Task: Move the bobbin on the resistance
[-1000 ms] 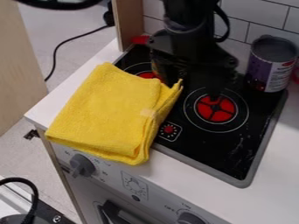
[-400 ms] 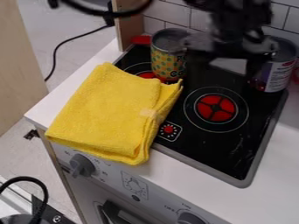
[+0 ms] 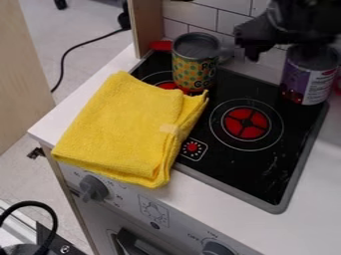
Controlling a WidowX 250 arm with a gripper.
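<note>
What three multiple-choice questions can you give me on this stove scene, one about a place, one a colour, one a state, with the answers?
1. Where is the dotted can?
A) On the floor
B) On the stovetop
C) On the oven handle

2. What colour is the middle of the burner to the right of the cloth?
A) Blue
B) White
C) Red

3. How is the cloth?
A) Folded
B) Rolled into a tube
C) Wrapped around a can

1: B, it stands on the black surface just behind the cloth.
2: C, red shows inside the rings.
3: A, stacked layers show along its edge.
</note>
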